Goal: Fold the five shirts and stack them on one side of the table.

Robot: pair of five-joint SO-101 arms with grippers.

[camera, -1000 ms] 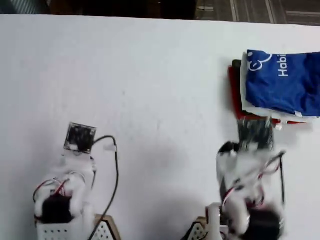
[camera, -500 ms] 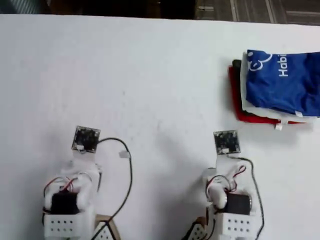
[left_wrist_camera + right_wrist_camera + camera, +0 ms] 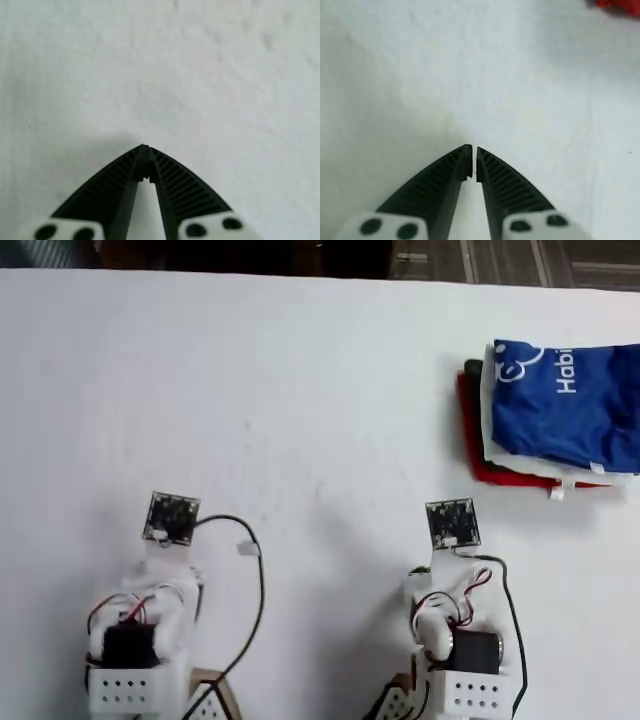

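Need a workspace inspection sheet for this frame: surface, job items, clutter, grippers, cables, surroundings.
Surface: white table, a few small faint marks, no spills seen.
Job's things: stack of folded shirts at the table's far right side, with a blue fabric shirt on top and a red fabric shirt low in the pile; the number of layers cannot be told.
Clutter: nothing seen.
Grippers: left gripper fingers shut, holding nothing, over the table; right gripper fingers shut to a thin slit, holding nothing.
Cables: black cable loops beside the left arm; second black cable runs along the right arm; both lie apart from the stack.
Surroundings: dark floor beyond the table's far edge.
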